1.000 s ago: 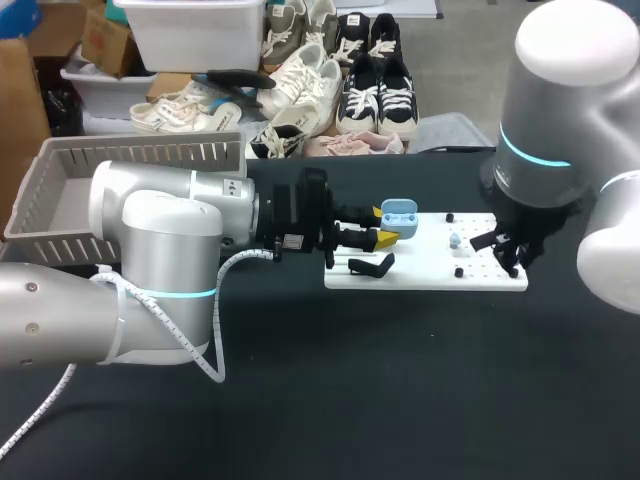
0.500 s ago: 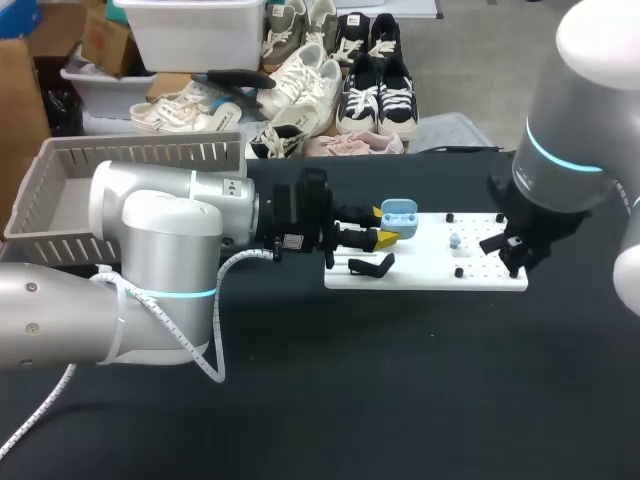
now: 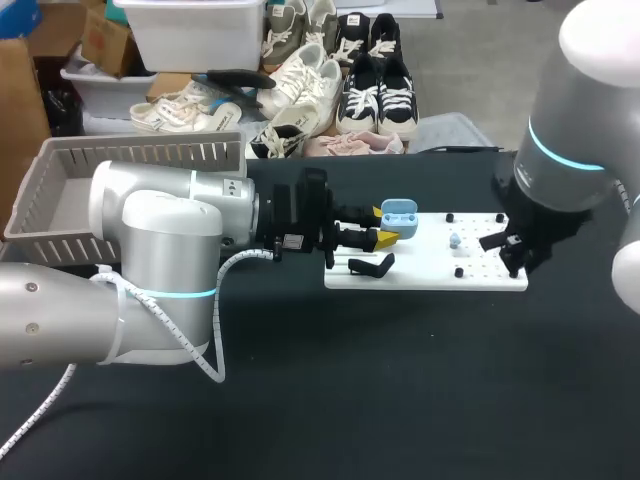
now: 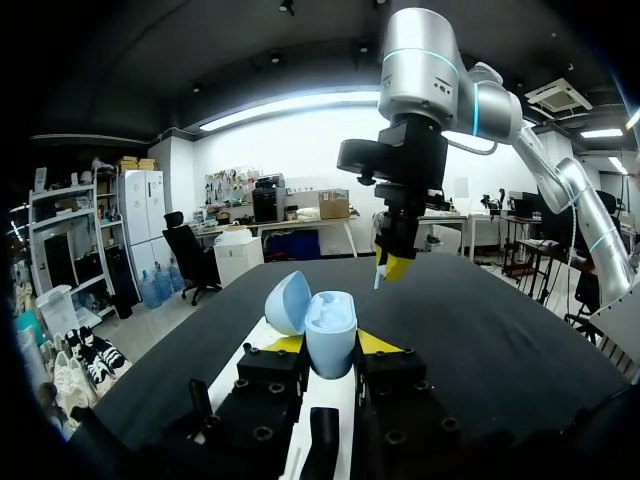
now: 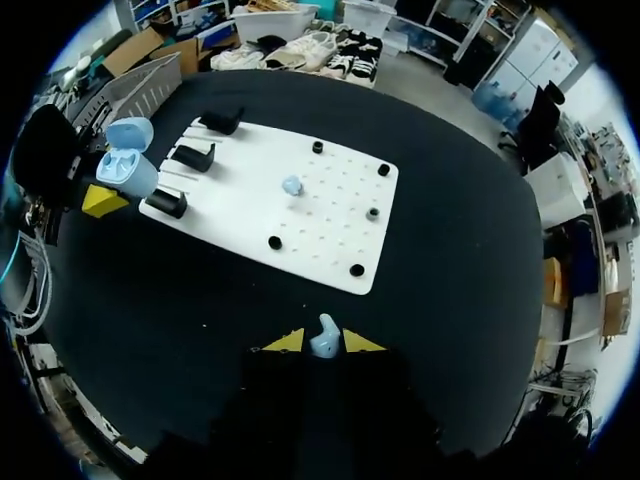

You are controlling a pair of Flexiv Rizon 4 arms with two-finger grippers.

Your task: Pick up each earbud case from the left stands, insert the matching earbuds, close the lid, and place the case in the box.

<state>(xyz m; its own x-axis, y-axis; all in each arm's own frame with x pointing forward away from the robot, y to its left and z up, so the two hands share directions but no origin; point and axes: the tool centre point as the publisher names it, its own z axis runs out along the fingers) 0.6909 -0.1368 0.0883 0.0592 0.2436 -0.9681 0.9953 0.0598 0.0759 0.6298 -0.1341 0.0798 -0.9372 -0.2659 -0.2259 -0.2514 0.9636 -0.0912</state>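
Observation:
My left gripper [image 3: 385,228] is shut on a light blue earbud case [image 3: 398,213] with its lid open, held over the left end of the white board [image 3: 485,272]. In the left wrist view the case [image 4: 330,325] stands upright between the yellow fingertips of that gripper [image 4: 330,343]. My right gripper [image 3: 513,250] hovers above the board's right end, shut on a light blue earbud [image 5: 323,340] pinched in the right gripper [image 5: 323,344]. A second blue earbud [image 3: 454,241] [image 5: 291,185] rests on the board [image 5: 330,215].
Black stands [image 3: 372,265] [image 5: 192,157] sit on the board's left part, and small black pegs [image 5: 350,270] dot its right part. A grey slatted basket [image 3: 60,190] stands at the table's far left behind my left arm.
My right arm has shifted a little to the right with the earbud still in its fingers. The left arm and the case have stayed put.

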